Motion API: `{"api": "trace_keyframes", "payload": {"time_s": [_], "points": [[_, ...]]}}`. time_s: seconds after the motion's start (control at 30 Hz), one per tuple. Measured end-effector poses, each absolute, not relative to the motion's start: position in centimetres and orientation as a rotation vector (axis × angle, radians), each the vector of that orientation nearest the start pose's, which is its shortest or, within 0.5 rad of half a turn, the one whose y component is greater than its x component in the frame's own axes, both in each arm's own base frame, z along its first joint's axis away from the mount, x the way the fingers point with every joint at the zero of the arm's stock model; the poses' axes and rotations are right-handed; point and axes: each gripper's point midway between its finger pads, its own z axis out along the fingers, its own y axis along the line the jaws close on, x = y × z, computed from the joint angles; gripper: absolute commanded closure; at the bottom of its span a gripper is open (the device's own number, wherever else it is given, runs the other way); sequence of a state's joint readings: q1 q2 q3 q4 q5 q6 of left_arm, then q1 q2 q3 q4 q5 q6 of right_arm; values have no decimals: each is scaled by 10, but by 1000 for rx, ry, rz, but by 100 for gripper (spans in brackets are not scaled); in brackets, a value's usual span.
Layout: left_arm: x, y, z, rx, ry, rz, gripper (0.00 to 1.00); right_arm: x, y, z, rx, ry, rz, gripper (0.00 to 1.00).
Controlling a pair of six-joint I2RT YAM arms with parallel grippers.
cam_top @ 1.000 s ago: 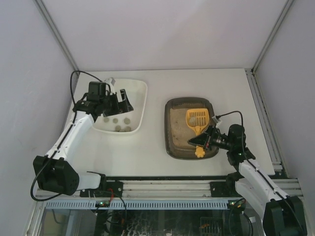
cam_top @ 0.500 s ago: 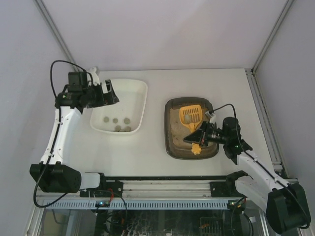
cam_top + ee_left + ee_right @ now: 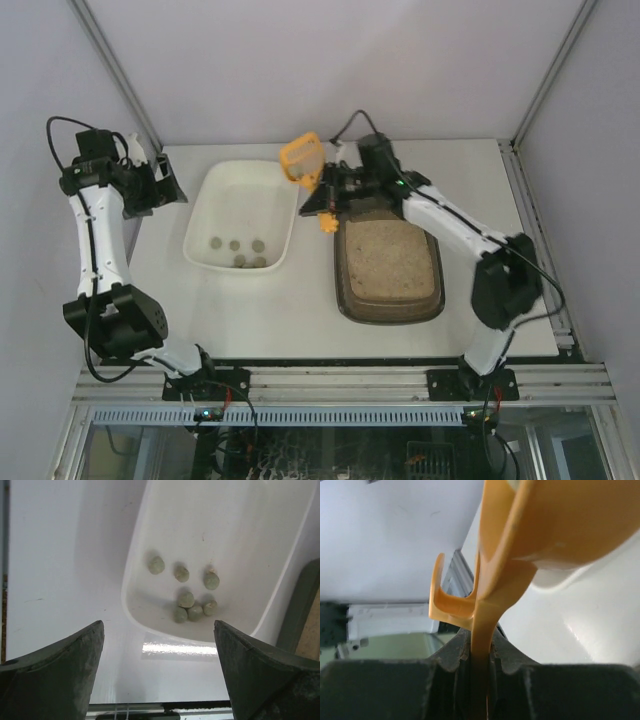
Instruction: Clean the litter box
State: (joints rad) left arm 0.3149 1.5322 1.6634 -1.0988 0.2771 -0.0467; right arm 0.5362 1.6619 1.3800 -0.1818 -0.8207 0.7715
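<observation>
Dark litter box (image 3: 341, 268) of level tan litter, on the table (image 3: 300, 312) right of centre, orange scoop (image 3: 302, 158) aloft at its far left corner, handle pinched by right gripper (image 3: 323, 198), white tray (image 3: 291, 205) of grey pellets (image 3: 240, 252) just left, left gripper (image 3: 166, 184) spread wide, empty.

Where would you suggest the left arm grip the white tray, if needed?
Probably the left long rim of the white tray, from above, one finger inside, one outside: that wall is thin, nearest the left gripper, and the lumps lie at the near end.
</observation>
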Motion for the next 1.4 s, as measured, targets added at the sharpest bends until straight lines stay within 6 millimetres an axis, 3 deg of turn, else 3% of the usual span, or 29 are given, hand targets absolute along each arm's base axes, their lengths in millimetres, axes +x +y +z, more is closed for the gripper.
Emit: {"api": "trace_keyframes", "payload": {"time_s": [0.13, 0.2, 0.3, 0.47, 0.53, 0.73, 0.9, 0.97, 1.07, 1.13, 1.23, 1.3, 1.37, 1.4], "points": [[342, 84, 252, -407, 2455, -188, 6, 334, 409, 243, -459, 2366, 1382, 100], [338, 95, 247, -452, 2459, -159, 5, 355, 441, 228, -525, 2411, 1161, 100], [328, 108, 232, -509, 2478, -101, 5, 366, 465, 195, -612, 2423, 835, 100], [309, 117, 220, -557, 2494, 9, 5, 331, 434, 111, -867, 2528, 292, 100], [306, 121, 224, -567, 2468, 50, 5, 321, 420, 95, -977, 2513, 128, 100], [302, 122, 236, -573, 2402, 81, 5, 329, 407, 101, -1103, 2385, -82, 100], [303, 119, 230, -578, 2403, 60, 5, 332, 395, 116, -1069, 2345, -84, 100], [303, 117, 227, -582, 2407, 41, 5, 328, 389, 134, -1013, 2325, -2, 100], [305, 112, 227, -581, 2405, 7, 5, 315, 379, 186, -888, 2270, 185, 100], [307, 109, 227, -577, 2399, -23, 5, 315, 362, 231, -713, 2218, 389, 100], [309, 102, 228, -560, 2395, -65, 5, 309, 301, 272, -450, 2173, 615, 100], [311, 97, 229, -549, 2395, -91, 5, 306, 250, 275, -267, 2158, 694, 100], [312, 90, 229, -540, 2396, -120, 5, 299, 213, 250, -125, 2208, 698, 100], [314, 86, 229, -535, 2397, -134, 4, 292, 207, 236, -101, 2243, 713, 100]]}}
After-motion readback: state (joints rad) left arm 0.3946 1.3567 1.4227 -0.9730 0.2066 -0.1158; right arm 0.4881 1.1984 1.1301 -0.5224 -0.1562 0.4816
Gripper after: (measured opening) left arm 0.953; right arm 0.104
